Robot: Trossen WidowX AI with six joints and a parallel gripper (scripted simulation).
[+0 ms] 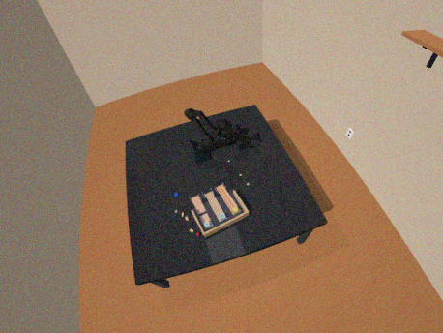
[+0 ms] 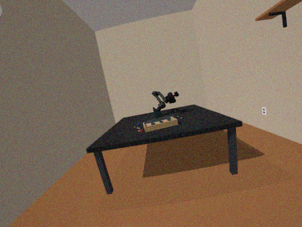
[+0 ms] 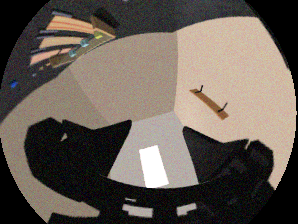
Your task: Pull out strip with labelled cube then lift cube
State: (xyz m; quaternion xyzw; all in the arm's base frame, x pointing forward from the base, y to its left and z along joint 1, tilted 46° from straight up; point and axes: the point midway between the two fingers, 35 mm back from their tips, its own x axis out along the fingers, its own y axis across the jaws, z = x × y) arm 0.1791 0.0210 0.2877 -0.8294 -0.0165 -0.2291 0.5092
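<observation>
A shallow wooden tray (image 1: 241,202) (image 2: 165,125) (image 3: 61,62) lies on the black table (image 1: 160,252) (image 2: 204,122). It holds three tan strips side by side. The left strip (image 1: 197,202) looks broken by a dark gap. The middle strip (image 1: 213,200) and the right strip (image 1: 224,195) look whole. A small cube sits at the near end of each: pale blue (image 1: 207,225), blue (image 1: 222,217) and yellow (image 1: 234,210). I cannot read a label on any of them. My gripper (image 1: 253,137) (image 2: 176,95) (image 3: 157,125) is open and empty. It is raised at the back of the table, far from the tray.
Small loose bits lie around the tray: a blue ball (image 1: 176,195), orange pieces (image 1: 184,216), a red one (image 1: 197,234) and pale dots (image 1: 248,184). A grey patch (image 1: 224,246) lies in front of the tray. A wall shelf (image 1: 426,41) (image 3: 212,104) hangs far off.
</observation>
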